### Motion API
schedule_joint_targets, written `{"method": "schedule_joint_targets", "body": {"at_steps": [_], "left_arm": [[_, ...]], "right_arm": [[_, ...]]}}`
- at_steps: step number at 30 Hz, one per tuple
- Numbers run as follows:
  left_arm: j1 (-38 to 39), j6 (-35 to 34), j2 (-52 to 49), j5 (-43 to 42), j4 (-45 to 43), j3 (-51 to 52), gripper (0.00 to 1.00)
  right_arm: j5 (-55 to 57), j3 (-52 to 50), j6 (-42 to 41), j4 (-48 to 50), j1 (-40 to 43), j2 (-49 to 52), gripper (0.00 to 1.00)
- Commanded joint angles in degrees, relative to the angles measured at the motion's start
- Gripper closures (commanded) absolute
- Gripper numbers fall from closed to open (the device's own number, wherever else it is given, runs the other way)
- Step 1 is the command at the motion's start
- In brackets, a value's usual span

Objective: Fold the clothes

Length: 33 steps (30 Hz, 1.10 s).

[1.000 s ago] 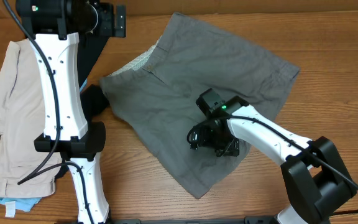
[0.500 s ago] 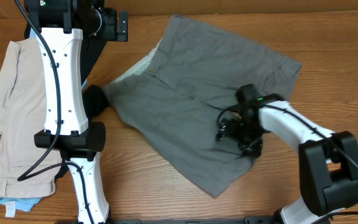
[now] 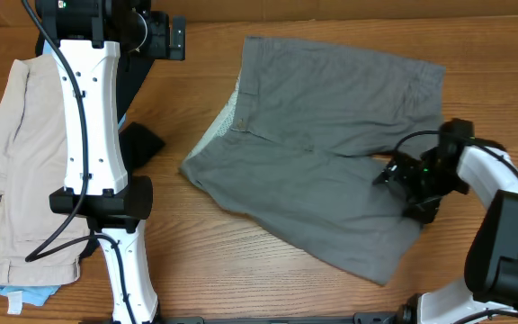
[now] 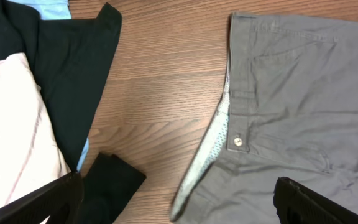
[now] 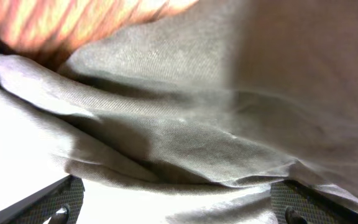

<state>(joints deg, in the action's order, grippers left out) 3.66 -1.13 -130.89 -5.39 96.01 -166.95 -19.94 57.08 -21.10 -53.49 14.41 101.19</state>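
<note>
The mid-grey shorts (image 3: 322,171) lie spread on the wooden table, waistband to the left with the paler inside showing, one leg toward the front right. My right gripper (image 3: 412,184) is low on the shorts' right part. In the right wrist view its fingers (image 5: 176,199) stand wide apart with bunched grey fabric (image 5: 185,124) between them. My left gripper (image 3: 165,36) is open and empty, held high at the back left. The left wrist view looks down on the buttoned waistband (image 4: 237,142), and its fingers (image 4: 176,199) stand wide apart.
Beige shorts (image 3: 7,171) lie at the left edge, partly behind the left arm (image 3: 93,135). A black garment (image 3: 138,144) lies between them and the grey shorts and also shows in the left wrist view (image 4: 67,68). A light blue item (image 3: 25,292) peeks out at front left.
My right gripper has moved from the middle of the shorts to the right. The shorts slid right with it and turned, so they now lie flatter and more spread. The left arm stayed.
</note>
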Motion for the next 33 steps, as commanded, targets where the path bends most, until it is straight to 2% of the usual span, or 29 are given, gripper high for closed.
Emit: {"method": "schedule_joint_targets", "body": {"at_steps": [1,8,16,24,29,33], "left_arm": [[0.11,2.91,0.02,-0.42,-0.2,0.04,0.0],[0.11,4.48,1.86,-0.39,0.79,-0.11,0.0],[0.11,5.2,13.05,-0.48,0.79,-0.09,0.0],[0.11,2.16,19.28,-2.1,0.79,0.46,0.0],[0.11,0.61,20.79,-1.79,0.81,8.48,0.0],[0.11,-2.36,21.4,0.13,0.81,21.59,0.0]], "right_arm": [[1.75,2.38,4.9,-0.04,0.66,0.61,0.0],[1.79,13.55,5.09,-11.23,0.66,-2.71,0.0],[1.77,27.28,4.76,-25.66,0.66,-21.66,0.0],[1.86,27.91,3.21,-34.58,0.66,-40.11,0.0],[5.27,27.91,-0.37,-41.07,0.66,-45.4,0.0],[9.42,27.32,-4.76,-43.56,0.66,-47.28,0.0]]}}
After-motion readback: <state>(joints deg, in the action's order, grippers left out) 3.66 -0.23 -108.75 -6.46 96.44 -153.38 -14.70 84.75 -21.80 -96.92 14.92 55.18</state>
